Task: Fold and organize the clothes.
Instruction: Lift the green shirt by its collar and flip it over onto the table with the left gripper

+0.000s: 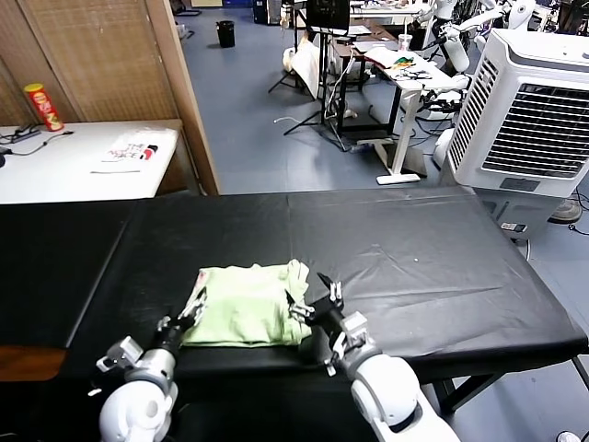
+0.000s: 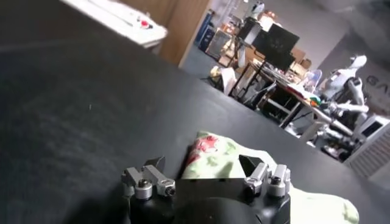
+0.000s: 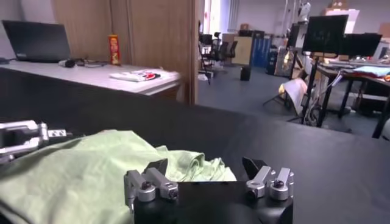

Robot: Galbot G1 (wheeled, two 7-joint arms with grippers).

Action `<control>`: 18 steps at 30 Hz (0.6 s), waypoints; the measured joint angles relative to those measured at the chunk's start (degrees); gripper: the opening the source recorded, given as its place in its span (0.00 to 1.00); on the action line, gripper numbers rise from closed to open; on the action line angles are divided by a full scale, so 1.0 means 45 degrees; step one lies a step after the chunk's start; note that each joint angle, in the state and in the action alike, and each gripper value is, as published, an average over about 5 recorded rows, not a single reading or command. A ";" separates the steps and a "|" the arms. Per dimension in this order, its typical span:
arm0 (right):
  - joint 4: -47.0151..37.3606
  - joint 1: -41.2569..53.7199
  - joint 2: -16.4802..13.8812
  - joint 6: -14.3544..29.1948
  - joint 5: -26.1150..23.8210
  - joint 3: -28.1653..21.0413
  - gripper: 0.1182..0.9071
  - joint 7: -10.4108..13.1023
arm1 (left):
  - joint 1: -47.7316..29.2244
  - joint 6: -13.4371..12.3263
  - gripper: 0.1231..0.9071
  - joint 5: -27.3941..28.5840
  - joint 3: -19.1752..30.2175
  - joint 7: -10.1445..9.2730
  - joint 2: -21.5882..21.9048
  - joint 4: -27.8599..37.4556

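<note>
one pale green t-shirt (image 1: 247,304), folded, lies on the black table (image 1: 414,267) near its front edge. two claws flank the shirt: the left claw (image 1: 190,313) at its left edge, the right claw (image 1: 313,299) at its right edge, both spread apart, gripping nothing.

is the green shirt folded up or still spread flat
Folded. The T-shirt lies as a compact layered rectangle on the black table, bunched at one corner, between the left gripper and right gripper.
</note>
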 joint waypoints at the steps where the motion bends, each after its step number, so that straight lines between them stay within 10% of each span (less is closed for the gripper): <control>1: 0.0008 -0.0010 0.0016 0.0011 0.0001 0.0005 0.86 0.0000 | 0.0003 0.0002 0.67 -0.0113 -0.0031 0.0020 0.0000 0.0044; 9: -0.0002 -0.0194 0.0236 0.0225 -0.0417 0.0068 0.86 -0.0006 | -0.0032 0.0065 0.10 -0.0515 -0.0143 -0.0023 -0.0063 0.0135; 18: 0.0105 -0.0661 0.0378 0.0354 -0.1027 0.0338 0.86 0.0006 | -0.0048 0.0551 0.04 0.2354 -0.0250 -0.0308 0.0131 -0.0440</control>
